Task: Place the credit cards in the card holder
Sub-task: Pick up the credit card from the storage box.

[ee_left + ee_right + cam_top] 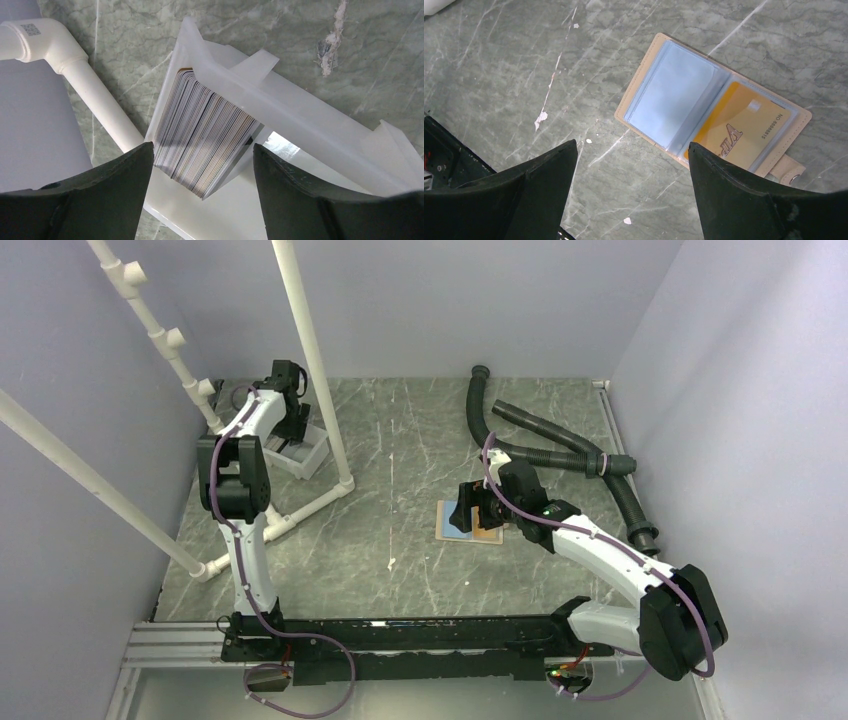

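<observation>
The card holder lies open on the table, tan edge, pale blue sleeves; it also shows in the top view. A golden card sits in its right sleeve. A stack of credit cards stands on edge in a white plastic tray. My left gripper is open, hovering just above the stack, holding nothing; in the top view it is at the tray. My right gripper is open and empty over the card holder; the top view shows it above the holder.
White PVC pipes form a frame around the tray at the back left; one pipe runs close beside the tray. Black corrugated hoses lie at the back right. Grey walls enclose the table.
</observation>
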Robot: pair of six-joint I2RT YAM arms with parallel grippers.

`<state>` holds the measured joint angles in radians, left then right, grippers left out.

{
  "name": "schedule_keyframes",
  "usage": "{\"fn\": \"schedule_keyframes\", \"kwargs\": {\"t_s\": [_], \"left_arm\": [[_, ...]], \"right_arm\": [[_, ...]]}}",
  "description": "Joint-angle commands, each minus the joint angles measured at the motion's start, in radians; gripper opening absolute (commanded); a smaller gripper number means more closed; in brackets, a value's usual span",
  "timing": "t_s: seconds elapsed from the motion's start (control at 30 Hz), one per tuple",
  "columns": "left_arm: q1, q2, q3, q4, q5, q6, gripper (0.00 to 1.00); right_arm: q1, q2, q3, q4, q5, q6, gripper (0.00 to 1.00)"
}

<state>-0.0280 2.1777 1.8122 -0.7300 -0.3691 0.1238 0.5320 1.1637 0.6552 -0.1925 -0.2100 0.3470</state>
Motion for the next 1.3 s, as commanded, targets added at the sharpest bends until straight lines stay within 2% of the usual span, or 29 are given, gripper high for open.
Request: {"fn": "schedule_keyframes", "kwargs": {"t_s": [0.0, 0.4, 0.67, 1.1, 1.27], "left_arm": [[-0.003, 0.003, 0.049, -0.008, -0.034, 0.020, 0.76], [-0.004, -0.011, 0.063, -0.020, -0.045, 0.023, 0.54], [-0.005, -0.025, 0.058, -0.021, -0.047, 0.019, 0.43], [-0.021, -0.036, 0.071, -0.034, -0.060, 0.014, 0.33], [-0.022, -0.043, 0.073, -0.037, -0.057, 0.010, 0.26]], "right_arm": [[0.003, -0.004, 0.004, 0.039, 0.014, -0.013, 0.84], [0.003, -0.005, 0.003, 0.039, 0.014, -0.011, 0.84], [0.003, -0.006, 0.002, 0.043, 0.013, -0.011, 0.84], [0.005, -0.005, 0.000, 0.046, 0.011, -0.009, 0.85], [0.005, -0.007, 0.000, 0.043, 0.014, -0.009, 0.85]]}}
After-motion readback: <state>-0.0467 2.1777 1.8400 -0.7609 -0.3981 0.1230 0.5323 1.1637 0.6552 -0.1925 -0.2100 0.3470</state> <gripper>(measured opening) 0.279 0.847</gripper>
